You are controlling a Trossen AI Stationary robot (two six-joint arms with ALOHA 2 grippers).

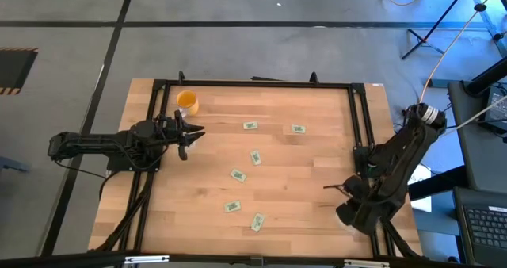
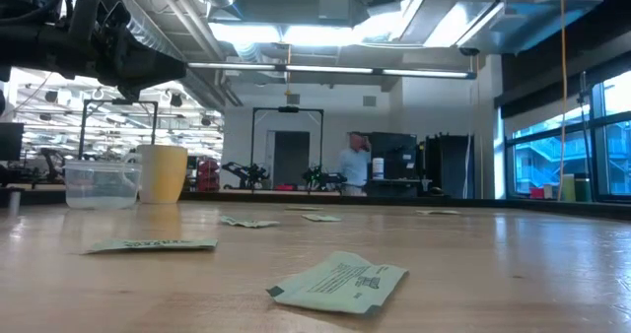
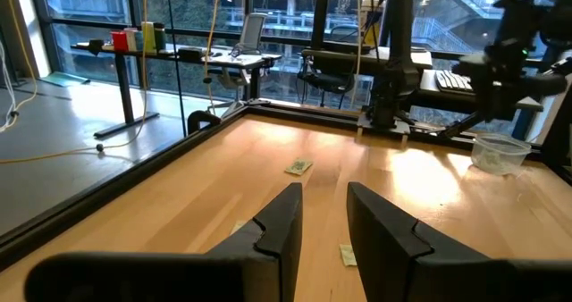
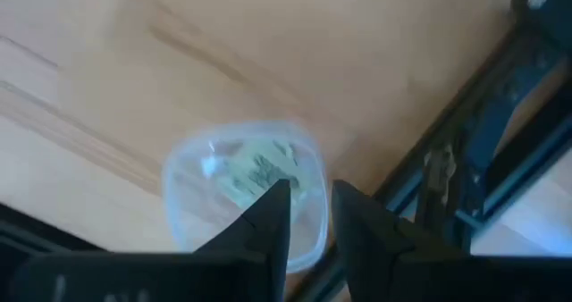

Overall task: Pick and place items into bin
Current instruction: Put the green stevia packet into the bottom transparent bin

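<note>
Several small light green packets lie flat on the wooden table, among them one at the middle, one toward the far side and one near the front. My left gripper is open and empty at the table's left, beside an orange cup; its fingers show in the left wrist view. My right gripper is open a little and empty, pointing down above a clear plastic bin at the table's near right. The bin holds green packets.
A black metal frame runs around the table top, close beside the bin. The bin also shows in the left wrist view. A person stands far off in the room.
</note>
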